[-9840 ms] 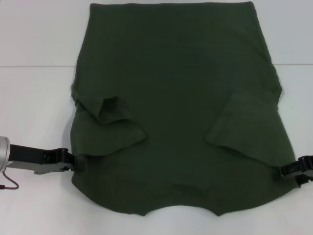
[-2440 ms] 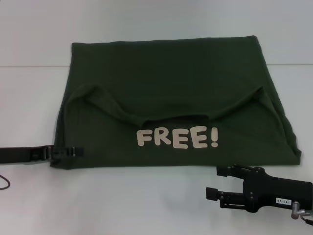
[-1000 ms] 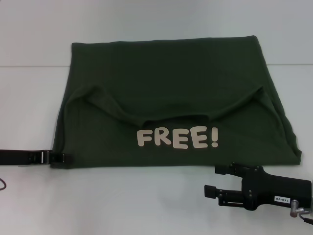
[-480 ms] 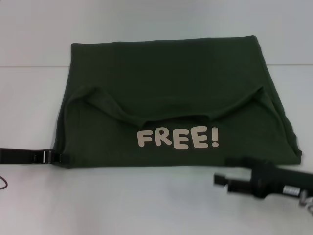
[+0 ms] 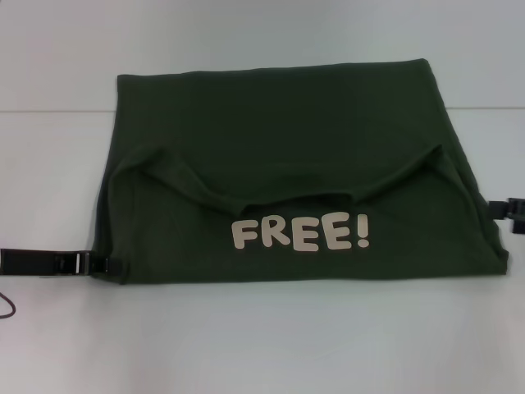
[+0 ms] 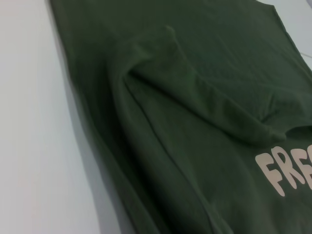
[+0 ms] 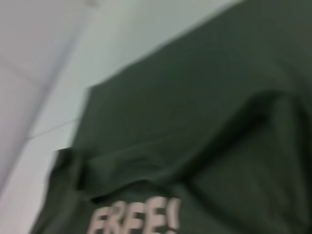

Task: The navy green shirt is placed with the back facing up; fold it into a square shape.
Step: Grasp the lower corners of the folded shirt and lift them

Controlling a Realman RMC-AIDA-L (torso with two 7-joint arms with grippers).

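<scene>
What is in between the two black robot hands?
The navy green shirt, folded, with FREE! showing. In the head view it spans the white table from the left gripper at one edge to the right gripper beside the other.

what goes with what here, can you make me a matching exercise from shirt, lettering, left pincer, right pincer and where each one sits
Things:
1. shirt
2. lettering
3. left pincer
4. right pincer

Places or states:
A. at the shirt's near left corner
B. pale, on the near part of the shirt
C. folded, spread across the middle of the table
D. beside the shirt's right edge, at the border of the head view

Pairs: 1-C, 2-B, 3-A, 4-D
</scene>
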